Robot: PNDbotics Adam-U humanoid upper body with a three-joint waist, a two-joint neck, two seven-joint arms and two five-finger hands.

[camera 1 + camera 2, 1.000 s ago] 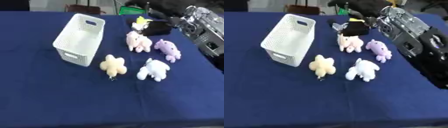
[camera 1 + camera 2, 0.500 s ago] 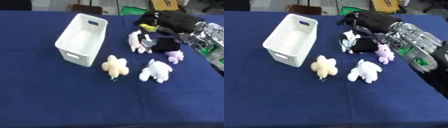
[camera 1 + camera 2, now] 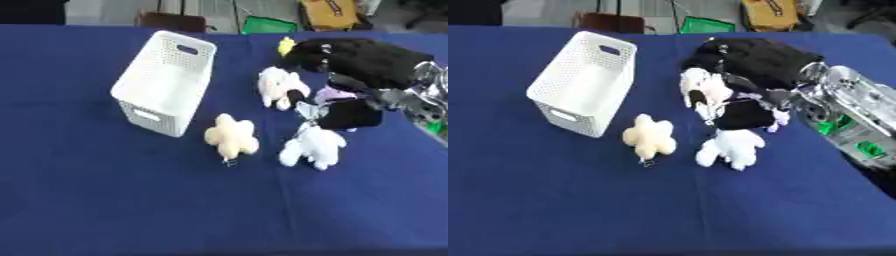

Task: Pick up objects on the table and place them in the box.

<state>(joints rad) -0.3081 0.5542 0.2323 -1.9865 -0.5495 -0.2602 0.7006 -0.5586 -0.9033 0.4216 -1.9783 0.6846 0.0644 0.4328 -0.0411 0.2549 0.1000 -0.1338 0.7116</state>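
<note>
The counter (image 3: 105, 200) is covered with a dark blue cloth that fills most of the view. Beyond its far edge lies a grey floor (image 3: 105, 11), on which stand a brown item (image 3: 171, 21), a green item (image 3: 267, 25) and a yellow item (image 3: 328, 12).

Both head eyes look down, sharing the table (image 3: 79, 200) and box (image 3: 166, 85).
</note>
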